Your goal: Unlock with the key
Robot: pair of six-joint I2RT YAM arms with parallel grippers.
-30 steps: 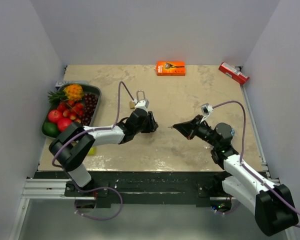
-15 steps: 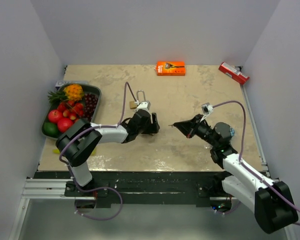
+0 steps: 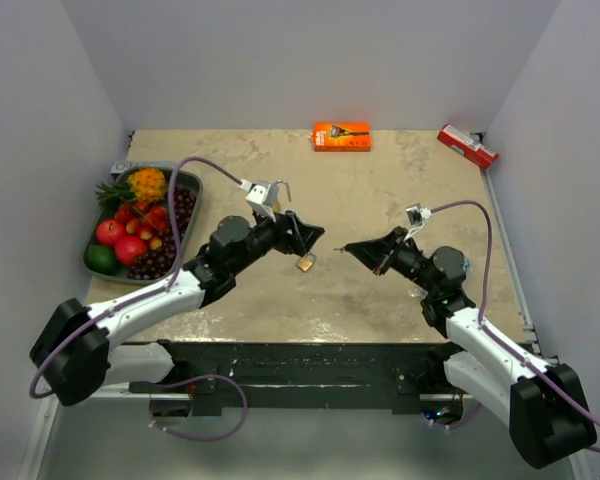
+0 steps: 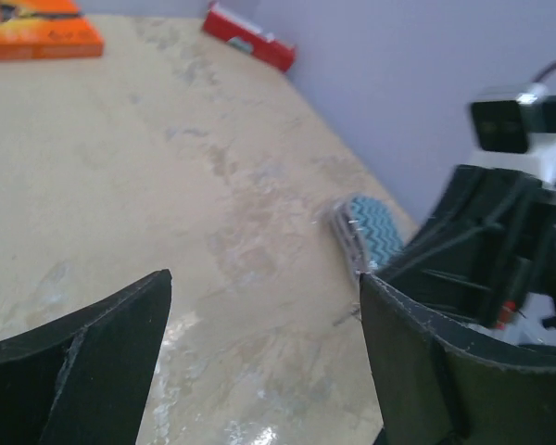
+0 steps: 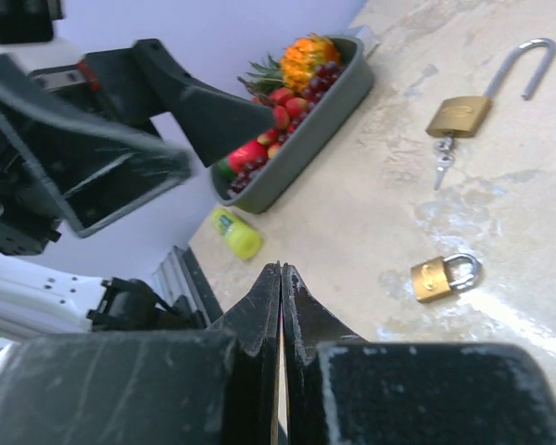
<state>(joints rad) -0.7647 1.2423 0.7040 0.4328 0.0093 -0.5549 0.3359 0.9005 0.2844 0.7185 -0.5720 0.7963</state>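
Note:
A small brass padlock point(image 3: 306, 263) point(image 5: 438, 276) lies shut on the table, just below my left gripper point(image 3: 308, 238) point(image 4: 264, 278). That gripper hovers open with nothing between its fingers. A larger brass padlock point(image 5: 459, 116), its shackle open and a key point(image 5: 441, 159) hanging from it, lies farther back; the left wrist mostly hides it in the top view. My right gripper point(image 3: 350, 250) point(image 5: 281, 267) is shut and points at the left one from the right. A thin metal blade point(image 4: 347, 317) sticks out of its tips, seemingly a key.
A grey fruit tray point(image 3: 187, 181) point(image 5: 326, 119) stands at the left, with a yellow bottle point(image 5: 236, 232) near it. An orange box point(image 3: 341, 136) point(image 4: 37, 32) and a red box point(image 3: 467, 146) point(image 4: 250, 42) lie at the back. A blue-patterned object point(image 4: 369, 232) lies by the right arm.
My left arm has lifted and turned and its jaws have opened. The small padlock now lies on the table beneath it. The right arm has barely moved.

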